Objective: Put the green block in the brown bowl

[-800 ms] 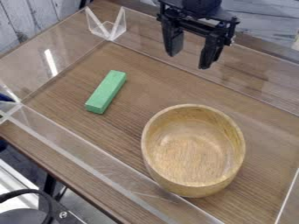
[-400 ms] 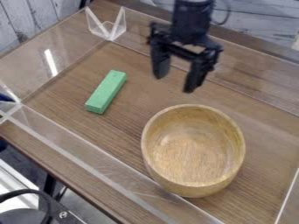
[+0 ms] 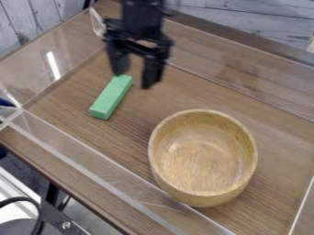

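Nearest the front edge of the bench (image 3: 73,179), a clear plastic wall (image 3: 110,174) runs along the wood-grain surface, turning up the left side toward the far left corner. Just behind it, toward the front right corner, sits the brown bowl (image 3: 204,156), upright on the bench, its thick rim showing pale grain and its shallow inside holding nothing. The bowl rests well inside the walled area, close to the front wall but apart from it.

Farther back and to the left, about midway between the front and far edges, lies the green block (image 3: 112,96). It rests flat on the bench, its long side running diagonally from the front left toward the far right, well apart from the bowl.

Just beyond the block's far end hangs the gripper (image 3: 136,68), dark and pointing down, its two fingers (image 3: 154,72) spread wide apart with nothing between them. Whether it touches the block cannot be told; the fingertips appear above it, at its far end.

At the far left corner, a small clear angled bracket (image 3: 95,20) stands at the wall.
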Robot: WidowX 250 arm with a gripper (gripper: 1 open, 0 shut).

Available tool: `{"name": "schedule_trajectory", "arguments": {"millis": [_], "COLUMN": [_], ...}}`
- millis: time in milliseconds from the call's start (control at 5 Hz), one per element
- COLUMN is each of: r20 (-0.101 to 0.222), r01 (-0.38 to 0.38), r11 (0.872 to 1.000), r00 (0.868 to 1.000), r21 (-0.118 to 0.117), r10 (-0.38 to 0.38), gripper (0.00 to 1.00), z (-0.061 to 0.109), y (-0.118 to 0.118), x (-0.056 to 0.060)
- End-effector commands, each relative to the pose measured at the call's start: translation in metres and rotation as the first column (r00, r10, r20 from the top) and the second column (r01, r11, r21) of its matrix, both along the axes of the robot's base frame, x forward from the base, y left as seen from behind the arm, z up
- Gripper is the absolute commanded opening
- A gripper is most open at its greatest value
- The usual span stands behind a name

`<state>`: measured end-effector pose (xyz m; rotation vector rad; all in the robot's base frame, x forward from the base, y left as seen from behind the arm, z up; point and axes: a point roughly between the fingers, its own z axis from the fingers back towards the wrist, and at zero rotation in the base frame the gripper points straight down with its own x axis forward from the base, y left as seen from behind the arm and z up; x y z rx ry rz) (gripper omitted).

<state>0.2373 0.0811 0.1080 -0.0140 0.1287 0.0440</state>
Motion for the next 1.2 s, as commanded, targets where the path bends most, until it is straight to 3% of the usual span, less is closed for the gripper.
{"name": "schedule_trajectory", "arguments": {"millis": [0, 200, 1000], "r20": [0.071, 0.073, 0.019], "r01": [-0.009, -0.024, -0.047], "r11": [1.000, 0.999, 0.998], "r00": [0.997, 0.997, 0.999], "r21": [0.027, 0.033, 0.034], "r10": [0.007, 0.021, 0.046], "gripper": [1.00, 1.00, 1.00], "z": [0.009, 0.001, -0.042], "y": [0.033, 0.053, 0.067], "x": [0.000, -0.003, 0.000]}}
